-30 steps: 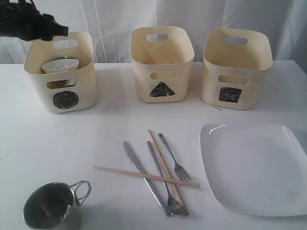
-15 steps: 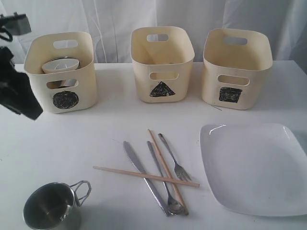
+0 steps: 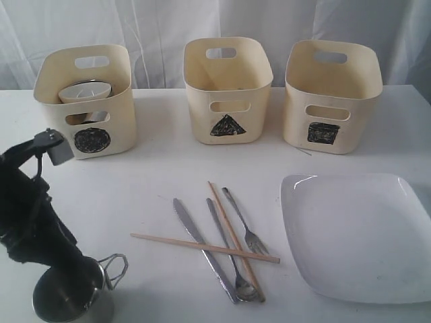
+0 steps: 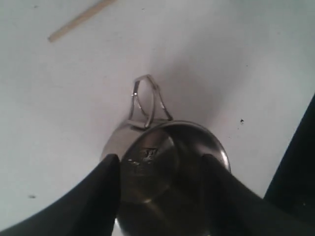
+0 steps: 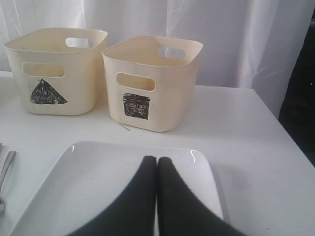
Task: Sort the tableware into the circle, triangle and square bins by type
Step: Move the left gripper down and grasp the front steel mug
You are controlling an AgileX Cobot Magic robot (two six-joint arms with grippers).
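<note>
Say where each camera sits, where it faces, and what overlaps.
Exterior: raised, facing across the table to the bins; left arm over the steel mug.
Left wrist: on that arm, looking down into the mug; open left gripper straddles it.
Right wrist: low over the white plate, facing the triangle bin and square bin; shut right gripper shows.
Shared: exterior and left wrist, the mug; exterior and right wrist, plate and both bins.

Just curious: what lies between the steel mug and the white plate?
Knife, spoon, fork and two crossed chopsticks, plain in the exterior view.
</note>
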